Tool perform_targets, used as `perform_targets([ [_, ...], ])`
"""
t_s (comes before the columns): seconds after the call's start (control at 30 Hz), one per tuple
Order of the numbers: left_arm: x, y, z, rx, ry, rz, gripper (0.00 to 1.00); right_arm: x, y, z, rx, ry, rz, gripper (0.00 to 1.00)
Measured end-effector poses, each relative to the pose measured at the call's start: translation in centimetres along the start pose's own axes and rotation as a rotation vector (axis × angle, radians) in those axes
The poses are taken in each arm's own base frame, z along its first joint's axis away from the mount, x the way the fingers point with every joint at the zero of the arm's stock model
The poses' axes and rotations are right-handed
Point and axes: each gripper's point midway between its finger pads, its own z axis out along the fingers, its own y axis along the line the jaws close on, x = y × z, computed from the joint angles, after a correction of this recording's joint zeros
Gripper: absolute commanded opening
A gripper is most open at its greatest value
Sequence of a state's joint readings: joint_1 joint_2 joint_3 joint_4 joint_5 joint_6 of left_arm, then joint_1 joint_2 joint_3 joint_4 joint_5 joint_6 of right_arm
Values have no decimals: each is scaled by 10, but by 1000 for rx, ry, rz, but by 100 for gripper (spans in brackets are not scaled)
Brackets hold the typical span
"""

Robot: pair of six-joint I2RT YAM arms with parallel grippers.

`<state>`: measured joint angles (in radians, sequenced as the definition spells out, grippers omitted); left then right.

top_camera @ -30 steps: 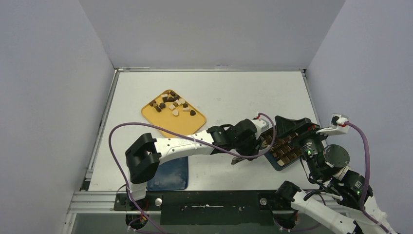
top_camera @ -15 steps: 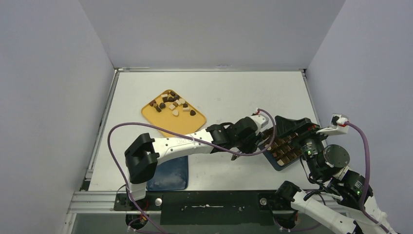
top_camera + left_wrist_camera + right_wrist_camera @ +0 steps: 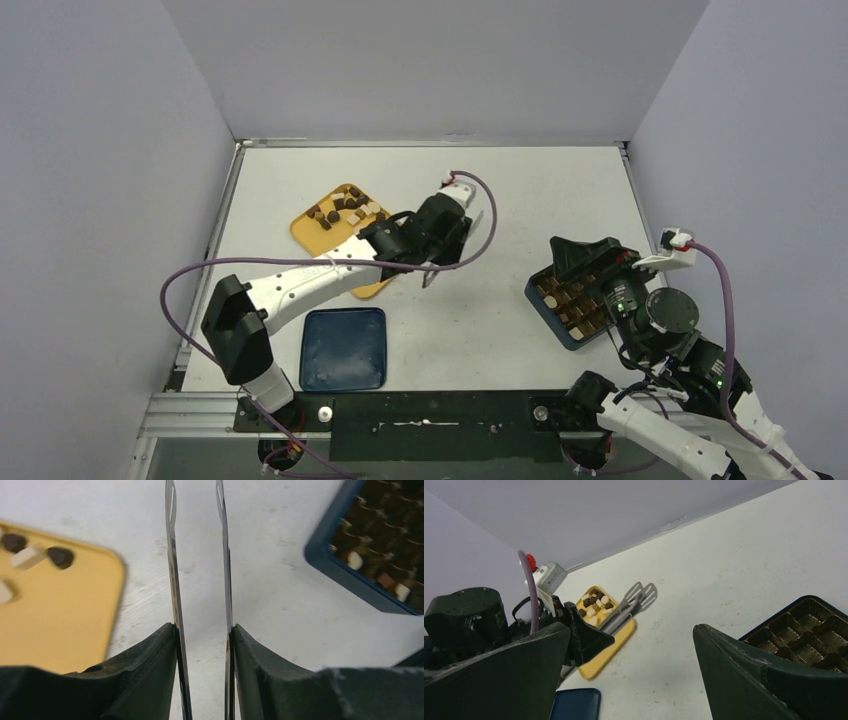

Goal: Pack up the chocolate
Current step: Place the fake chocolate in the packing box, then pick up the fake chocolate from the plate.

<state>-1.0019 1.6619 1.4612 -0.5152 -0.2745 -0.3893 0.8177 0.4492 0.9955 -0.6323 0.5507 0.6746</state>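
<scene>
Loose chocolate in dark brown, light brown and cream lies at the far end of a yellow tray. More pieces sit in the cups of a blue box at the right. My left gripper hovers by the tray's right edge, shut on long metal tongs. In the left wrist view the two tong blades run up between my fingers with nothing between them; their tips are out of frame. My right gripper stands open over the box's far end, holding nothing.
A blue lid lies flat near the front edge, left of centre. The right wrist view shows the yellow tray, the tongs and the box's ribbed cups. Walls enclose the table on three sides.
My left arm has swung from the blue box back left to the yellow tray, carrying the tongs. The right gripper shifted slightly and stays open at the box.
</scene>
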Motion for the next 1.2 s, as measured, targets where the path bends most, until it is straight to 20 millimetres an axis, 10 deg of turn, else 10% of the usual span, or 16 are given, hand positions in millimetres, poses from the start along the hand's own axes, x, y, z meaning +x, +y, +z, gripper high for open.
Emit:
perform_targets([
  [0.43, 26, 168, -19, -307, 100, -198, 42, 26, 13, 15, -34, 69, -7, 100],
  [1.2, 71, 171, 13, -293, 268, -226, 42, 31, 12, 18, -34, 72, -10, 100],
])
